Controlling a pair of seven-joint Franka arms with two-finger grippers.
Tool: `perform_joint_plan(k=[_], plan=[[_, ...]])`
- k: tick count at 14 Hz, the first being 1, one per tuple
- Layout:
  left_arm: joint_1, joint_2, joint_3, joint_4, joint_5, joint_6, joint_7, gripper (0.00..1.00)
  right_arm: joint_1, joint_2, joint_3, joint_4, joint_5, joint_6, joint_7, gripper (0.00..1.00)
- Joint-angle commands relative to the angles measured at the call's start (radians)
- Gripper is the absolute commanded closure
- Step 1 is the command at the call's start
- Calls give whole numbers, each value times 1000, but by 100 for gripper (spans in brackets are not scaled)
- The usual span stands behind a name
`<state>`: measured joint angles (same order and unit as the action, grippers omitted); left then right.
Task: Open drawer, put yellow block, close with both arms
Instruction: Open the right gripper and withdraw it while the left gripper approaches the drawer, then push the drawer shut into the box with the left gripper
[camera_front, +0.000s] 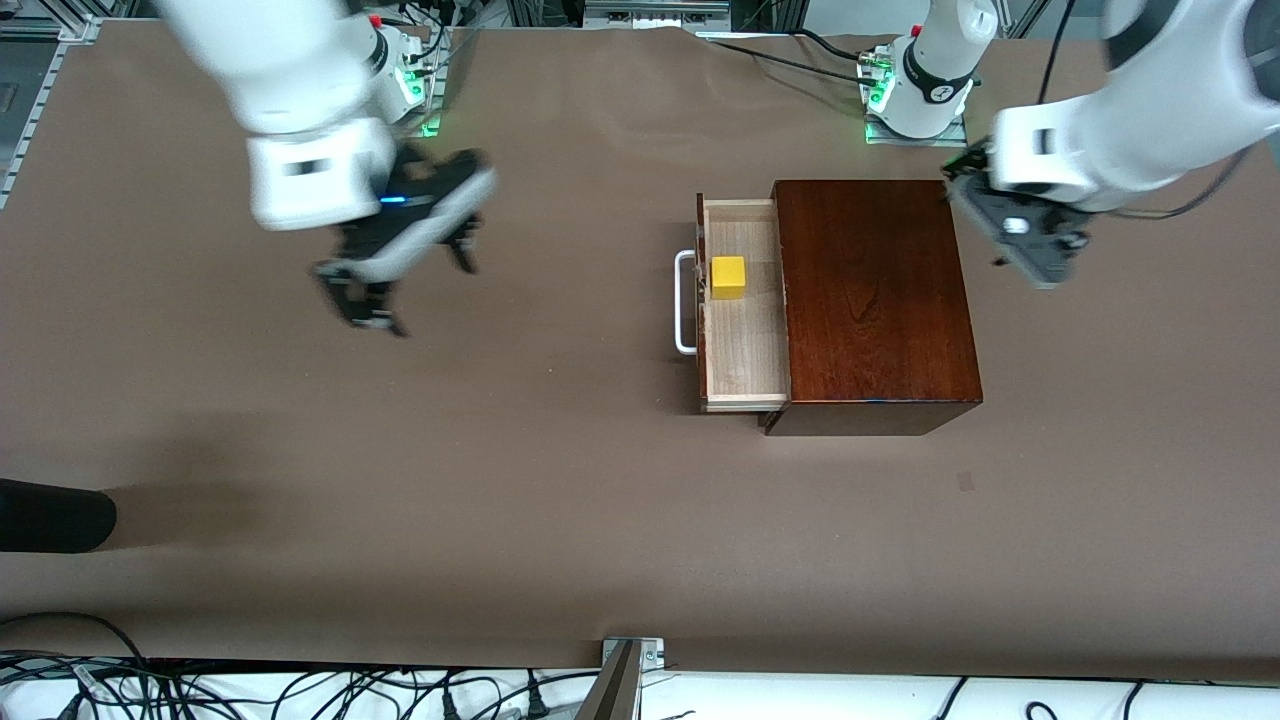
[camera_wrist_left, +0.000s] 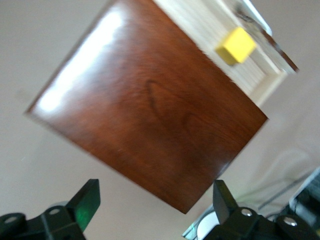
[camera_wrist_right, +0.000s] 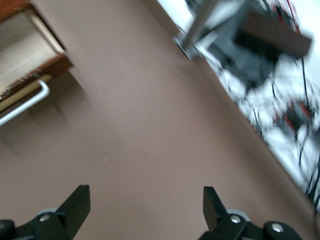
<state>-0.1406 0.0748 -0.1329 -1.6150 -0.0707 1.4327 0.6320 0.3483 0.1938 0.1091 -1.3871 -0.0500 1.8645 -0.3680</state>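
Drawer (camera_front: 742, 330) is seen pulled out of the mahogany box (camera_front: 872, 300), toward the right arm's end of the table (camera_front: 560, 480). Yellow block (camera_front: 728, 277) is found inside the drawer, on the pale wood floor, close against the dark front panel, in the part farther from the front camera. White bar handle (camera_front: 684, 302) is seen on the drawer front, facing the right gripper.

Right gripper (camera_front: 400, 275) is held up over bare table, well apart from the drawer, on the handle side. Its fingers (camera_wrist_right: 75, 205) are spread wide; nothing is held between them. In the right wrist view only brown table is seen between the fingers, with the handle (camera_wrist_right: 25, 107) and a drawer corner off to one edge. Nothing is placed between this gripper and the handle.

Left gripper (camera_front: 1020, 240) is held over the table just beside the box's back edge, at the left arm's end, the box standing between it and the drawer. Its fingers (camera_wrist_left: 85, 200) are seen spread apart, empty. In the left wrist view the glossy box top (camera_wrist_left: 150, 120) fills the space ahead of the fingers, with the block (camera_wrist_left: 236, 46) in the open drawer past it.

Other things: a dark rounded object (camera_front: 55, 515) at the view's edge at the right arm's end, nearer the front camera; cables (camera_front: 300, 690) along the near table edge; a metal bracket (camera_front: 630, 655) at the near edge.
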Motion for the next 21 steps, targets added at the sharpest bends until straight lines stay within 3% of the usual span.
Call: perform_joint_plan(k=[1,3,5,9,12,14,21], plan=[[-60,78,-49,49,-93,-47,45,0,-138,-167,37,-214,64,-11,109,0],[-138,207,-74,181,-124,-67,45,0,-153,-203,-20,-239,65,-95,121,0],[-206,282,-76,243,-121,-87,55,0,-179,-220,-61,-260,65,-136,170,0],[-339,388,-76,245,-121,108,178,0,-232,-304,-97,-388,65,-110,199,0],[-408,466,-83,242,-103,266,206,0,-232,-303,-111,-382,67,-120,210,0],[-430,505,-85,242,-55,352,338,0,-232,-304,-111,-382,67,-134,241,0],[-450,588,-83,204,60,396,379,0,-232,-284,-111,-310,65,-162,241,0]])
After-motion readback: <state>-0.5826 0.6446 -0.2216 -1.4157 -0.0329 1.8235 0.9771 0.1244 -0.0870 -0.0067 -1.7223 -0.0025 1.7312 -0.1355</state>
